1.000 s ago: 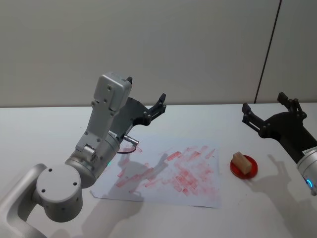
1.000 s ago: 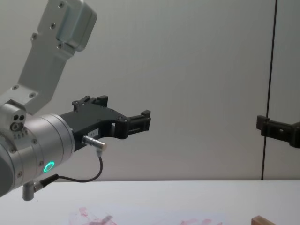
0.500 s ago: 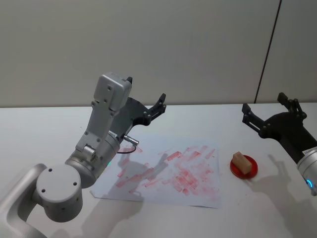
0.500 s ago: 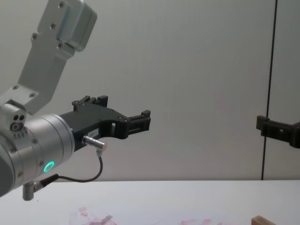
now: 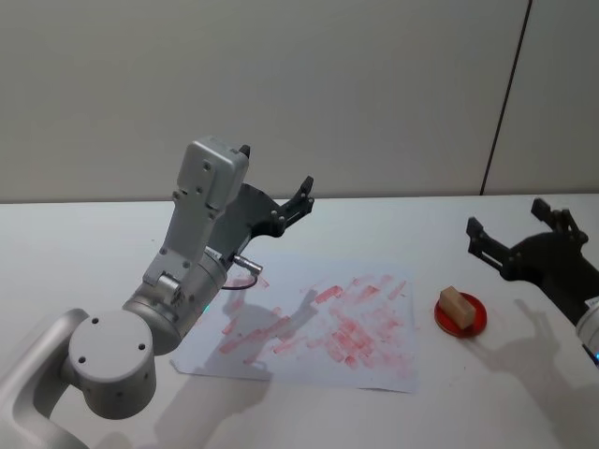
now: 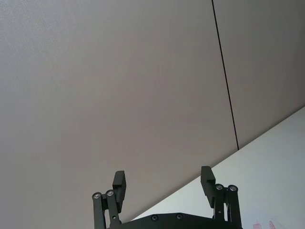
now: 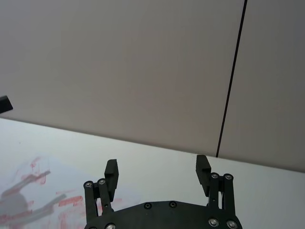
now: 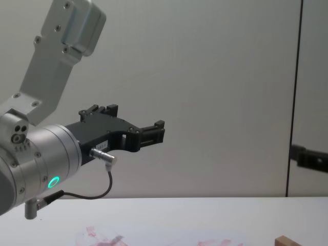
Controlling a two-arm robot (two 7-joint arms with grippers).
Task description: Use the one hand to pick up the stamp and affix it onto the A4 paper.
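Observation:
The stamp (image 5: 456, 303), a small light-brown wooden block, rests on a round red ink pad (image 5: 463, 318) to the right of the A4 paper (image 5: 318, 323), a white sheet smeared with red marks. My right gripper (image 5: 507, 217) hovers open in the air just right of and above the stamp, holding nothing; its wrist view shows the open gripper (image 7: 157, 166) with a corner of the paper (image 7: 33, 186) beyond. My left gripper (image 5: 277, 168) is raised open above the paper's left part, holding nothing. In the chest view the stamp's top (image 8: 287, 240) peeks in at the bottom right.
The white table (image 5: 84, 243) spreads around the paper, with a grey wall behind. The left arm's big grey body (image 5: 178, 271) stands over the paper's near left corner. A dark vertical wall seam (image 5: 505, 94) runs behind the right side.
My right gripper has dropped lower and shifted slightly right, still open. The left arm, stamp and paper have not moved.

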